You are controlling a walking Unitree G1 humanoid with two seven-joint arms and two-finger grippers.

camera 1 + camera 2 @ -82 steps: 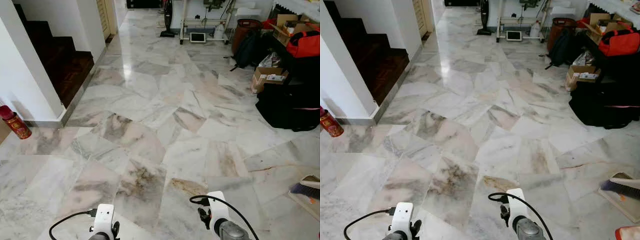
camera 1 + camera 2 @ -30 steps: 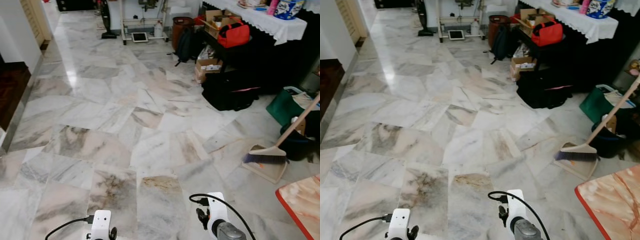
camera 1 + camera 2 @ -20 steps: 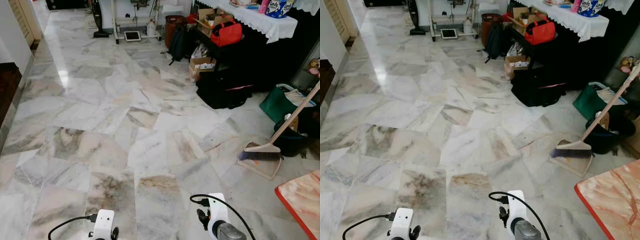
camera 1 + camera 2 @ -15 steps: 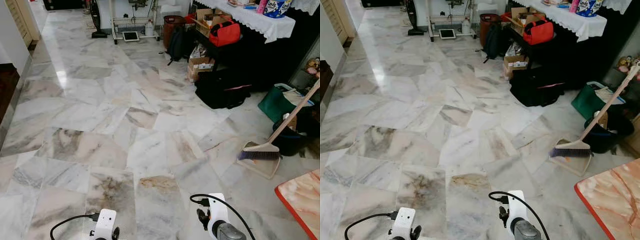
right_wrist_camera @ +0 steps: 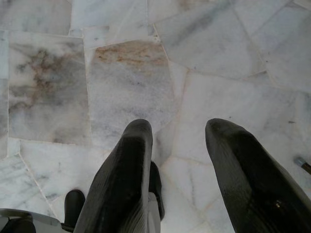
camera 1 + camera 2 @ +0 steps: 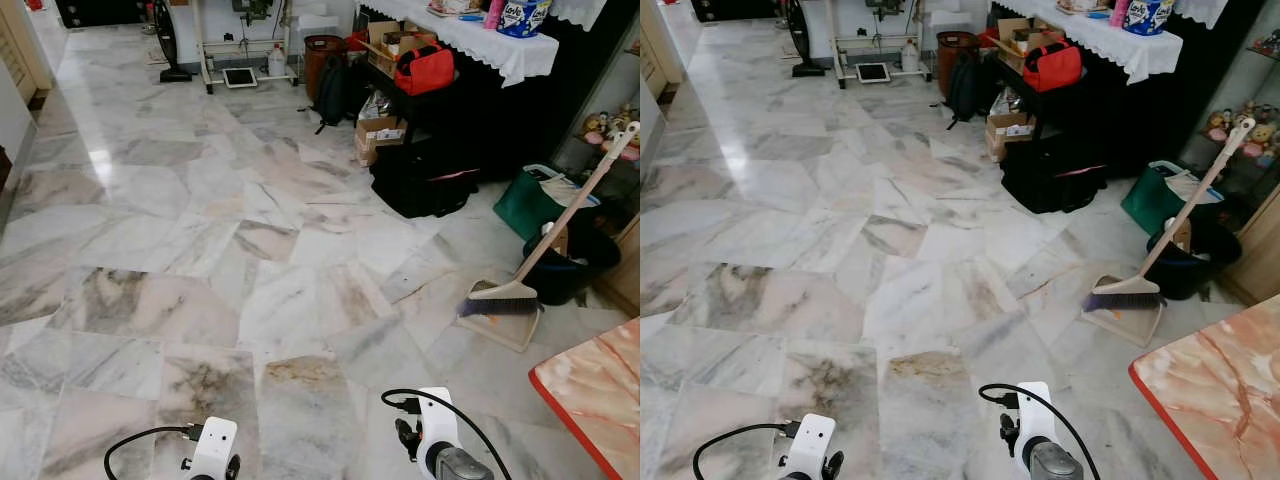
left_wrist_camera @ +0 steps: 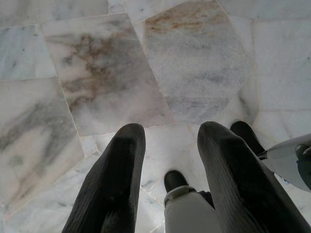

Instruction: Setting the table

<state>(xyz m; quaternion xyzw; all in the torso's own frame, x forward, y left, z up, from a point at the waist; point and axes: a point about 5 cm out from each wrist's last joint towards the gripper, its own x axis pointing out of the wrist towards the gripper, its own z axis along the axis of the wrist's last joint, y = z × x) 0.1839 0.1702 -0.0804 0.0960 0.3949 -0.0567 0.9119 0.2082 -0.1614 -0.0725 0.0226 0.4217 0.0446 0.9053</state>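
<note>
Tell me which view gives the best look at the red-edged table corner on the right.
The right eye view: the table corner shows a broad stretch of pinkish marbled top and its red edge. The left eye view catches a smaller piece of it at the frame's lower right. Both wrist views look down at the marble floor past open hand fingers.

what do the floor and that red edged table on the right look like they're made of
The floor looks like polished marble: irregular grey-veined white and pinkish slabs with a glossy glare patch. The table top seems to be pink marble or a marble-look laminate, with reddish veins and a red rim; which one cannot be told.
</note>
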